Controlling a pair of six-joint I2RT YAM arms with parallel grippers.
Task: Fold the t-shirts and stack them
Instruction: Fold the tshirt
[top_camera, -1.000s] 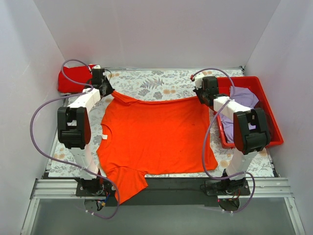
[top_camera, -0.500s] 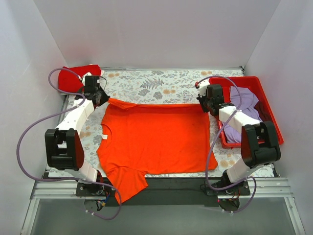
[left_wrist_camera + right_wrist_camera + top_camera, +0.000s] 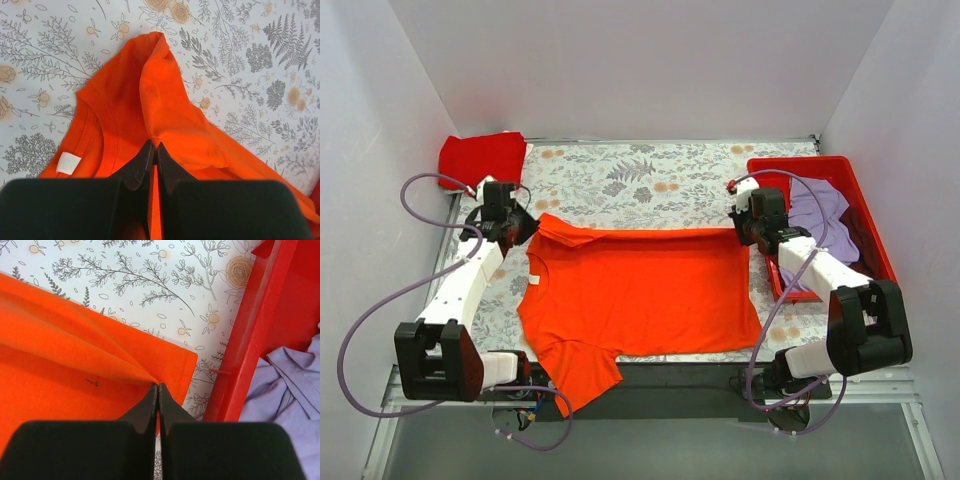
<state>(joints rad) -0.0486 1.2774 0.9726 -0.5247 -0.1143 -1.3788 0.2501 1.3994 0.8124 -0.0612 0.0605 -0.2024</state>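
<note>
A bright orange t-shirt (image 3: 640,290) lies spread on the flowered table, its far edge folded over toward the front. My left gripper (image 3: 527,228) is shut on the shirt's far left corner by the sleeve (image 3: 165,115). My right gripper (image 3: 745,228) is shut on the far right corner of the hem (image 3: 125,367). A deeper red t-shirt (image 3: 482,157) lies folded at the far left corner. A pale lavender t-shirt (image 3: 817,210) sits bunched in the red bin (image 3: 868,215); it also shows in the right wrist view (image 3: 295,390).
The red plastic bin's wall (image 3: 255,335) stands just right of my right gripper. White walls close in the table on three sides. A white neck label (image 3: 68,163) shows inside the orange collar. One orange sleeve (image 3: 575,372) hangs over the table's front edge.
Both grippers have pulled the orange shirt's far edge toward the front, folding it over. The arms have drawn back. The red shirt at the far left now shows more.
</note>
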